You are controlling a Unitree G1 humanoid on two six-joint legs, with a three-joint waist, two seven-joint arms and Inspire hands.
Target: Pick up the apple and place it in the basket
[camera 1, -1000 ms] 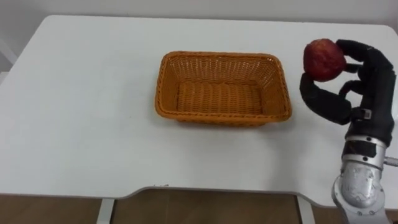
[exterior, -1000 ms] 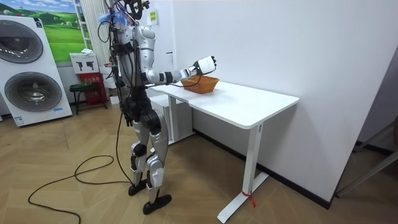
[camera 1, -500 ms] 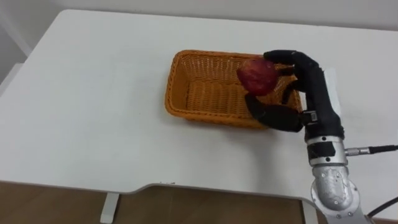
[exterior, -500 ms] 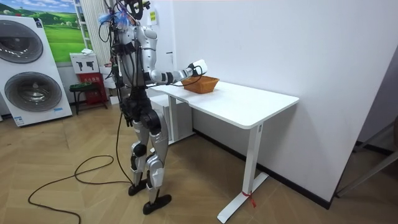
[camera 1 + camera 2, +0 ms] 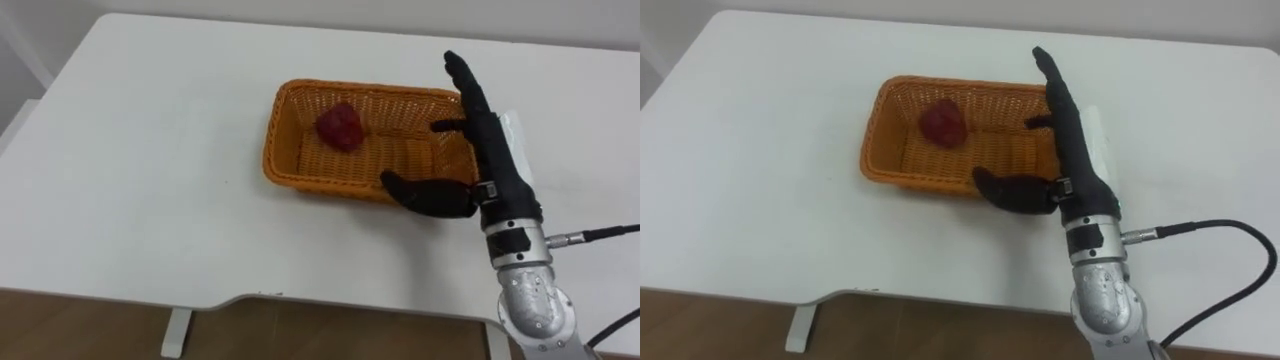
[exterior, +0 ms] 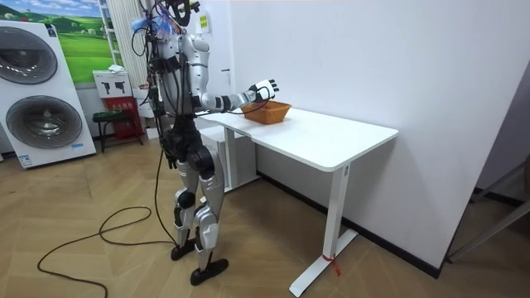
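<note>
Left eye view: right robot hand [image 5: 486, 152] spread flat, holding nothing, above the right end of the orange woven wicker basket [image 5: 325, 190]. Dark red apple [image 5: 340, 127] lies inside, leftward. A low withdrawal risks the thumb snagging the rim and dragging the basket across the white desk [image 5: 150, 180].

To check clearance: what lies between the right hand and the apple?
Only bare wicker floor of the basket, seen in both eye views: the apple lies in its left half, the open right hand over its right end.

Apple [image 5: 340, 127] is released from the right hand [image 5: 492, 155] and now lies inside the basket [image 5: 272, 150], toward its left end. The fingers, previously curled, now extend straight over the basket's right end.
</note>
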